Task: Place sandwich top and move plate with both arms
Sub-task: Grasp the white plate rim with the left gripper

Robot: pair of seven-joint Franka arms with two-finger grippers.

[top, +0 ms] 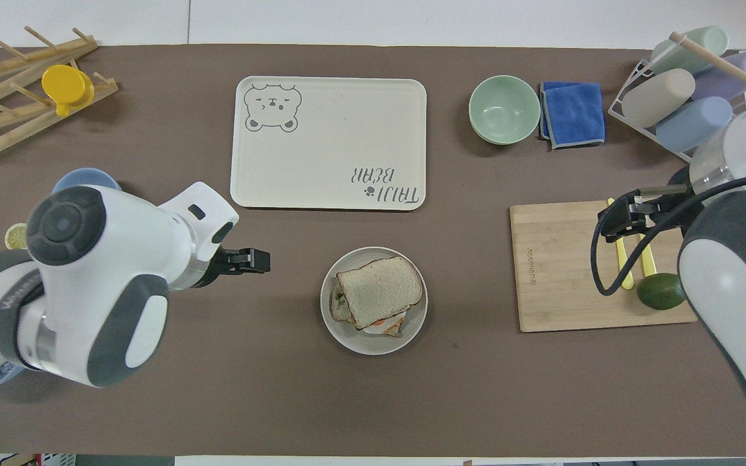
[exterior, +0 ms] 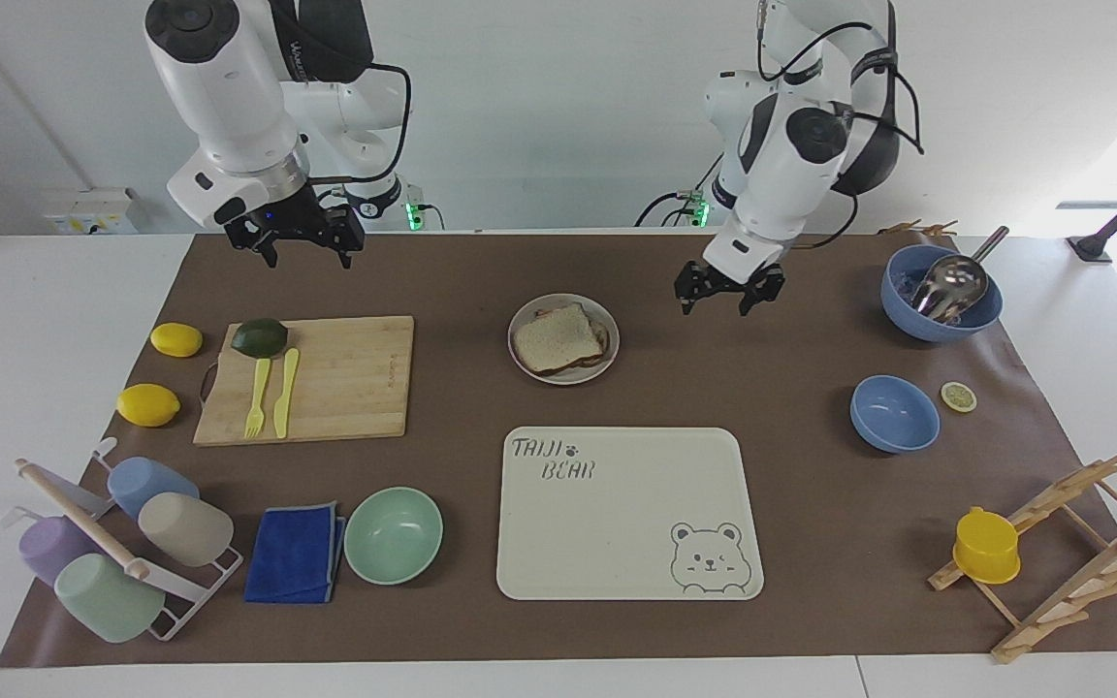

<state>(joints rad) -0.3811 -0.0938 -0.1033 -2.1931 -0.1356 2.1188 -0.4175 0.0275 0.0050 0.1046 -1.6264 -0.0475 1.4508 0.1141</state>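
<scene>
The sandwich top [exterior: 556,335] lies on the stacked sandwich on the round beige-grey plate [exterior: 558,377], on the brown mat nearer to the robots than the tray. In the overhead view the sandwich top [top: 381,290] covers most of the plate [top: 352,336]. My left gripper [exterior: 716,308] is open and empty, raised over the mat beside the plate, toward the left arm's end; it shows in the overhead view too [top: 263,260]. My right gripper [exterior: 309,260] is open and empty, raised over the cutting board's half farther from the robots; the overhead view [top: 616,217] shows it over the board.
A cream bear-print tray [exterior: 626,514] lies farther from the robots than the plate. A wooden cutting board [exterior: 345,378] holds an avocado, a yellow knife and a fork. A mint bowl [exterior: 393,534], a blue cloth, two blue bowls [exterior: 894,414] and racks stand around.
</scene>
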